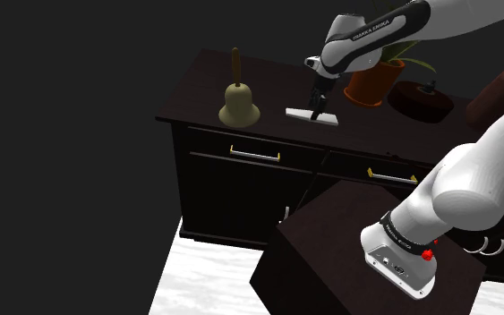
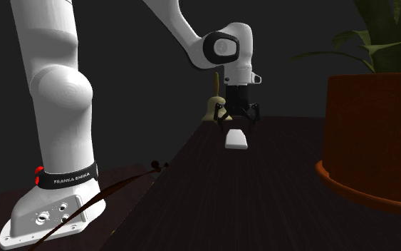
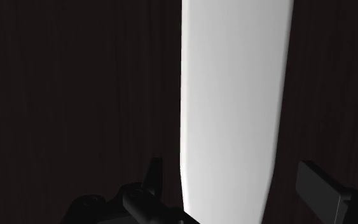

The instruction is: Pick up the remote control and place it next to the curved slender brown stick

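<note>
Remote (image 1: 328,119) (image 2: 236,140) (image 3: 234,83), white, lies flat on the dark table (image 1: 205,89) (image 2: 263,192), between the bell (image 1: 239,106) and the pot (image 1: 372,85) in the shoulder view. Pincer (image 1: 317,109) (image 2: 238,121) (image 3: 229,168) is low over it with fingers apart, straddling its width. A gap shows on each side, so nothing is gripped. Stick (image 2: 120,185) is near the arm's base, well apart from the remote.

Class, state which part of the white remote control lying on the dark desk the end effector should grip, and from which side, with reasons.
Probably its middle, across the narrow width, from straight above. The remote control lies flat on the desk, long and slim with straight parallel sides, and the open end effector straddles those sides.
</note>
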{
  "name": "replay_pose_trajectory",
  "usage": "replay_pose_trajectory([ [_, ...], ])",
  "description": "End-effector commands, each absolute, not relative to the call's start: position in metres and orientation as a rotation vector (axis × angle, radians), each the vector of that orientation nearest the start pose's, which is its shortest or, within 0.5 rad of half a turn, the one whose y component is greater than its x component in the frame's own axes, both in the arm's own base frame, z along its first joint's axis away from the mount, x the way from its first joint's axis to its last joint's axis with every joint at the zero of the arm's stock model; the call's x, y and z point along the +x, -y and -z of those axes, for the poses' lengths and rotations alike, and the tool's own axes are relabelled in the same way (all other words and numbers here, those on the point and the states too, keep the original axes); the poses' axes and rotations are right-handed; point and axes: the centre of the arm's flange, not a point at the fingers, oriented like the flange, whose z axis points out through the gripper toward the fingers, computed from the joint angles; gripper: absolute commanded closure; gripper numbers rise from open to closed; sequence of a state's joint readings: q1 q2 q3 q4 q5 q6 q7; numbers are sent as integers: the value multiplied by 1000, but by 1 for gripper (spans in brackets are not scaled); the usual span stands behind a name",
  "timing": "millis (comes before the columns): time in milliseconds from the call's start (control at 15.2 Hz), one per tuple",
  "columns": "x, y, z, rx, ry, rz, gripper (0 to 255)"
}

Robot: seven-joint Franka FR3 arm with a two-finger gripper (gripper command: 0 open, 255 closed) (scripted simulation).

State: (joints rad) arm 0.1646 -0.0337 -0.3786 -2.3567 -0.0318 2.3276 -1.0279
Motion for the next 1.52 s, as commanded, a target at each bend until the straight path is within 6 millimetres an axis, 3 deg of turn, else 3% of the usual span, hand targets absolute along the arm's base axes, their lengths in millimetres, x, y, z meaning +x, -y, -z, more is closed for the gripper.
replay_pose_trajectory([
  [0, 485, 106, -327, -2880, 1280, -6, 0],
  [528, 485, 106, -327, -2880, 1280, -6, 0],
  [594, 485, 106, -327, -2880, 1280, -6, 255],
  [1188, 485, 106, -327, -2880, 1280, -6, 255],
  [1452, 485, 106, -349, -2880, 1280, -6, 255],
])
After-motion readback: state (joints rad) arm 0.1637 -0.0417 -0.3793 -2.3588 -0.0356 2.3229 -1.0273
